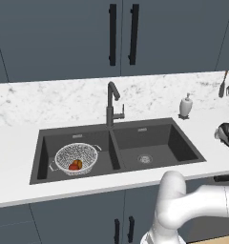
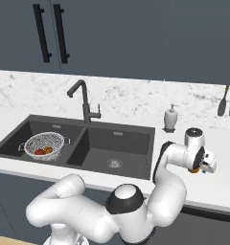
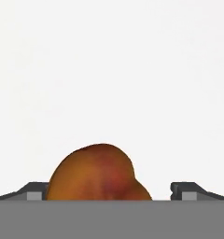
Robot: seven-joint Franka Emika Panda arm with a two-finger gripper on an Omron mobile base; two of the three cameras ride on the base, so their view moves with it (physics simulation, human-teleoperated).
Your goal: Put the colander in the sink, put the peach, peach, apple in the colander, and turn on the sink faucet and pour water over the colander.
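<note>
Hand view sits closest: the end effector (image 3: 107,191) stands spread to its widest, its two dark fingertips (image 3: 35,190) low at either side, and an orange-red peach (image 3: 97,173) lies between them on the white counter (image 3: 132,70), with clear space between the fruit and the right tip; whether the left tip touches it cannot be told, and nothing is gripped. In the right base view the white arm bends up from 7 o'clock and reaches to 3 o'clock, where the end effector (image 2: 203,165) hangs over the counter right of the sink (image 2: 131,129), a bit of orange fruit showing just under it. Further out, the sink's right basin holds only its round steel drain (image 2: 114,163). In the left basin, toward 9 o'clock, sits the colander (image 2: 44,145), upright on the basin floor, with a red apple (image 2: 39,152) and an orange peach touching side by side inside it. Behind the divider between the basins rises the sink faucet (image 2: 83,103), its spout bent toward the left basin. At 2 o'clock a white soap dispenser (image 2: 170,117) stands on the counter beside the sink's far right corner. Beyond it, utensils (image 2: 226,101) hang against the marble backsplash.
</note>
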